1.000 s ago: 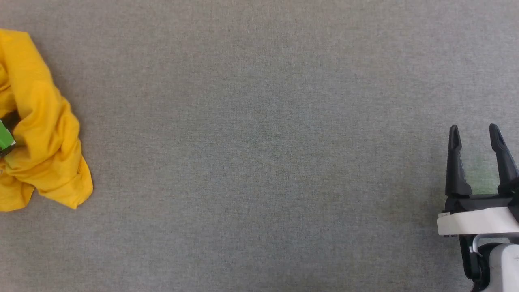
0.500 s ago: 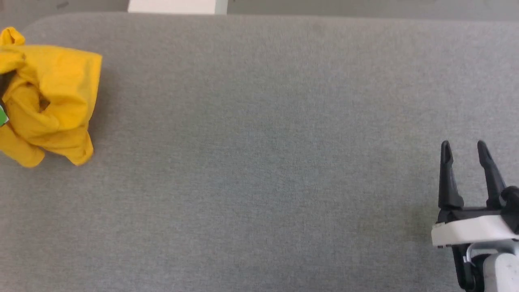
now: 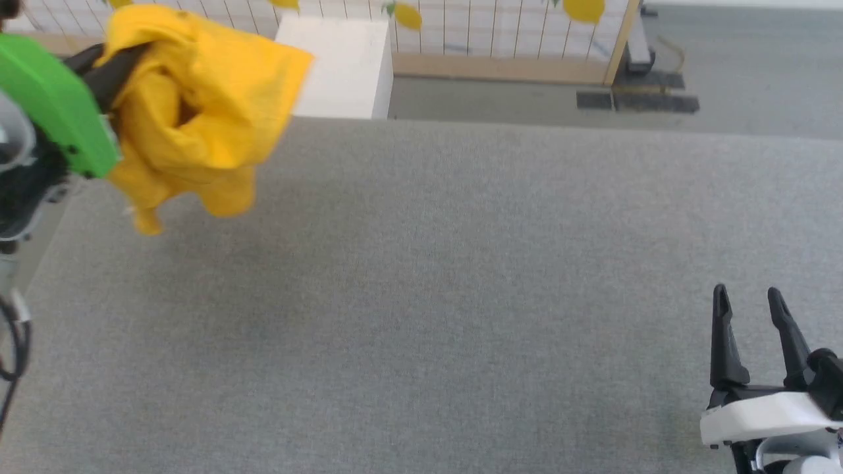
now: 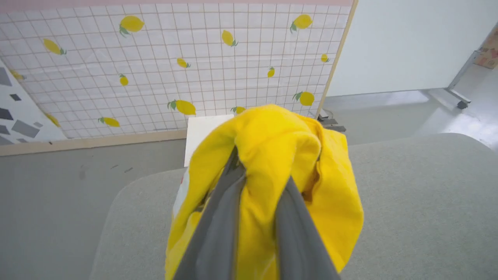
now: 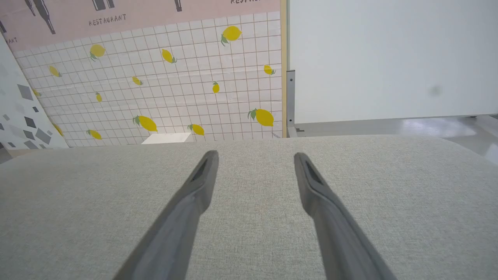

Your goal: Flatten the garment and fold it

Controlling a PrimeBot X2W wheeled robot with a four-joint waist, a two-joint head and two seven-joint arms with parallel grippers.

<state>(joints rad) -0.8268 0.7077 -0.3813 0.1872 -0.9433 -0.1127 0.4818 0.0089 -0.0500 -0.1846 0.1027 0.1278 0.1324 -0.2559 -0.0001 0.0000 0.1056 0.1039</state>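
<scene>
Left tool (image 4: 260, 171) is pinching a thick wad of cloth, its 2 fingers nearly together and buried in it. The grey table (image 3: 421, 296) is stretching wide beneath. Over the last 1 second the head camera is tilting up, and the garment (image 3: 197, 99), bunched low on the table earlier, is now hanging clear above the far-left corner. Flattening is therefore only starting: the cloth is staying crumpled, probably needing a 2nd grip. Right tool (image 3: 745, 293) is waiting, spread wide and empty, near the table's right side.
</scene>
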